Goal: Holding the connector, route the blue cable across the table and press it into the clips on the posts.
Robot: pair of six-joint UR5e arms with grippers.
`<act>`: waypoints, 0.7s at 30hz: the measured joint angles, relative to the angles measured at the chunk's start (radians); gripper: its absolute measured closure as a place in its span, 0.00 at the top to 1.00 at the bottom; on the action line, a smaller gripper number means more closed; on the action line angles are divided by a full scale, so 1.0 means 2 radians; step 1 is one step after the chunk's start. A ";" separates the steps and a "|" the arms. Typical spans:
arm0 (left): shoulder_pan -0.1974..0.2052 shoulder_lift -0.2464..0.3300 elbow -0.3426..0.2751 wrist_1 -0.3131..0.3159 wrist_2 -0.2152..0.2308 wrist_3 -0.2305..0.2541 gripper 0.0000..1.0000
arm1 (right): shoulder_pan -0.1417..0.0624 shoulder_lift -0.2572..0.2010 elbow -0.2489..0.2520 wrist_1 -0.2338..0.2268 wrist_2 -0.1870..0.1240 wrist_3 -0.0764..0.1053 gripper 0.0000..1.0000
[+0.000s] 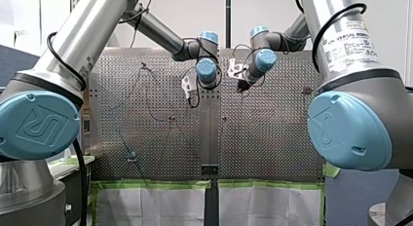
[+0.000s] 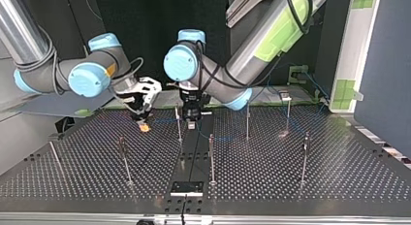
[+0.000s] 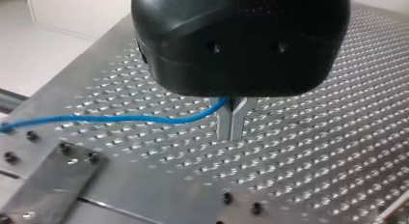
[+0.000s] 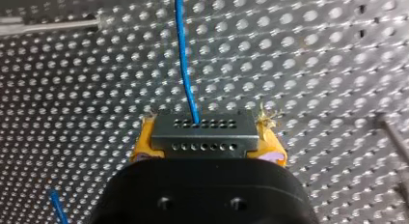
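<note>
Looking across the perforated table (image 2: 291,186) with its upright posts (image 2: 211,157), I see my right gripper (image 4: 205,139) clamped on the connector (image 4: 202,127), yellow pads (image 4: 142,147) pinching its two sides. Near the connector, my left gripper's (image 3: 231,125) metal fingers (image 3: 224,125) are pressed together on the blue cable (image 3: 120,119), which runs out from the connector's holed face over the table.

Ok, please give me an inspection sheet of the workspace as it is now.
Surface: perforated metal table, thin posts standing on it.
Job's things: blue cable running over the table; grey connector at its end.
Clutter: nothing seen.
Pincers: my left pincer shut on the blue cable; my right pincer, with yellow pads, shut on the connector.
Cables: black cables along the arms.
Surroundings: green tape at the table's edge.
</note>
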 joint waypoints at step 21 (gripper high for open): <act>-0.002 -0.046 -0.108 0.108 0.041 0.003 0.00 | -0.003 0.008 0.074 -0.045 -0.006 -0.031 0.00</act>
